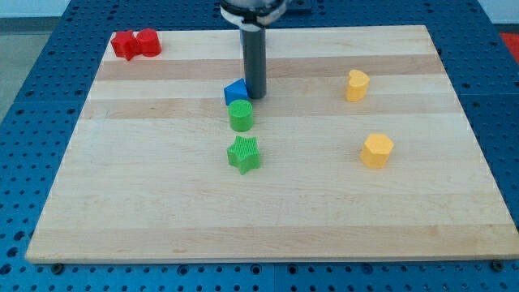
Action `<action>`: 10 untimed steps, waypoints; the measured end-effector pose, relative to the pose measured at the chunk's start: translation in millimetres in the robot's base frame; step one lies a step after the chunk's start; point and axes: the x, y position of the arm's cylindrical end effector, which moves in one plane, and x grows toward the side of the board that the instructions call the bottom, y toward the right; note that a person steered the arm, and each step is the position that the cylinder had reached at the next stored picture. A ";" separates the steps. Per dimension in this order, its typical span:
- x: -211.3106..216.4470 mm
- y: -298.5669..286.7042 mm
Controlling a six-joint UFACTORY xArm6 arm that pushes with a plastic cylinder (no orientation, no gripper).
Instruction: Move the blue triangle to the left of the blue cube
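Pale wooden board (162, 211) lies on a blue perforated table (32, 97); I can read no writing anywhere. My tip (256, 96) touches the right side of a blue block (234, 92), whose shape is triangular. Just below it stands a green cylinder (241, 116), then a green star (243, 154).

The arm enters from the view's top, just left of centre; only its lowest part shows, a rounded pale and dark collar cut off by the frame edge; from that collar a straight dark rod (255, 63) hangs down, upright, with no visible tilt; the rod is plain and cylindrical, of even thickness along its length; my tip (256, 97) is at the rod's lower end, down at the level of the surface; no other joint or link is in view.
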 end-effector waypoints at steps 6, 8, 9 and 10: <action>-51.5 -89.5; -53.1 -105.9; -94.4 -80.3; -117.8 -51.1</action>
